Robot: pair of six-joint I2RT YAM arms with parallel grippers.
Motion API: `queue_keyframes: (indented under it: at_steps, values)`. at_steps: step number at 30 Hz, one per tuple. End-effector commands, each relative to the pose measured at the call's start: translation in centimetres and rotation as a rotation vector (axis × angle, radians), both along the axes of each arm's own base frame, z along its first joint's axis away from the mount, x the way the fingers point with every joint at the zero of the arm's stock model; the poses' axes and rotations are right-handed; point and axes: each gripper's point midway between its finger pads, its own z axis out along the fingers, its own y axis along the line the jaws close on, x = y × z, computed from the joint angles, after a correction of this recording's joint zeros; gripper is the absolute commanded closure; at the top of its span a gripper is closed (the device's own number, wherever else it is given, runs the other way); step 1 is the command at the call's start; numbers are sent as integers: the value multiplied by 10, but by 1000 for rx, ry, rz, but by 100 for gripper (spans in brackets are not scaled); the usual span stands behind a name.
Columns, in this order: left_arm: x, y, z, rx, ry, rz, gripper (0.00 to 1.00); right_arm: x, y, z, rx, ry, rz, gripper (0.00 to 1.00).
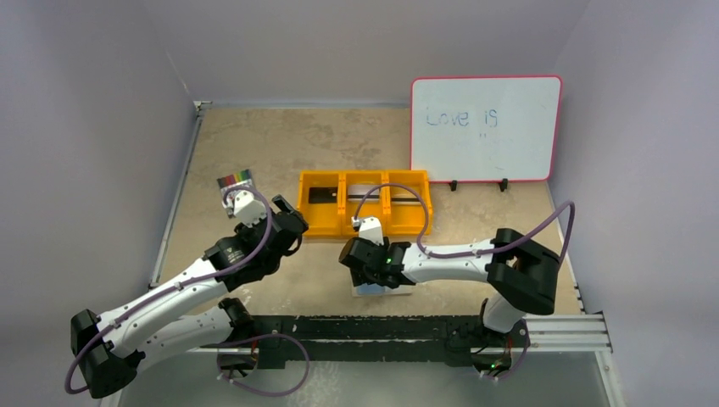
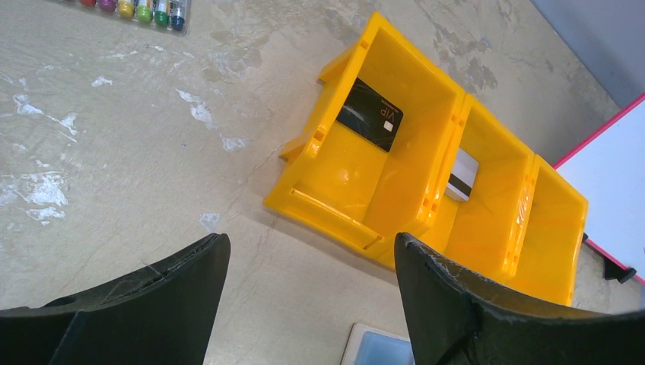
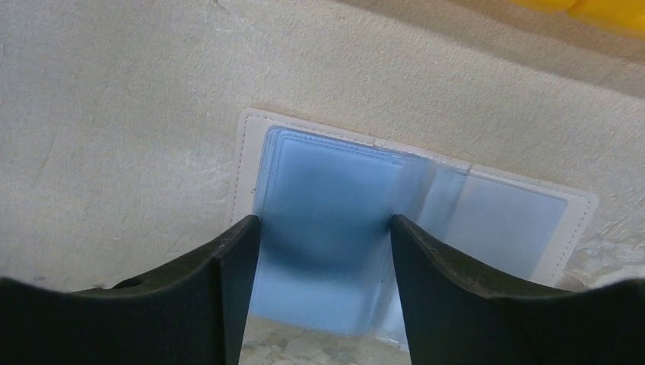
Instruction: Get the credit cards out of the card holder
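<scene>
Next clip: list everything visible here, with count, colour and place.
card holder: 1, light blue inside, pale edge, open on the table under the right gripper
tray: 1, orange-yellow, three compartments, mid-table
black card: 1, black, tray's left compartment
striped cards: 2, one grey, both with dark stripe, middle and right compartments
marker pack: 1, multicoloured, left of the tray
whiteboard: 1, white, pink frame, back right
table: 1, beige, underneath everything
left gripper: 1, black, open, beside the tray's left end
right gripper: 1, black, open, over the card holder

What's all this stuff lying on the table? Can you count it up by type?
Cards: 3 (black card, two striped cards)
Tray: 1
Card holder: 1
Marker pack: 1
Whiteboard: 1
Total: 7
</scene>
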Motion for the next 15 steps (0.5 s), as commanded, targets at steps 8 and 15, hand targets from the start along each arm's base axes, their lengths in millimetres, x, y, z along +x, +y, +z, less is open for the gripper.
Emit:
queue_keyframes:
  at_steps: [8, 15]
  values:
    - [1, 4, 8, -13, -33, 19, 21, 2, -1, 6, -1, -8, -56, 57]
    - [6, -5, 9, -9, -28, -6, 21, -2, 10, 20, 122, -13, -14, 60]
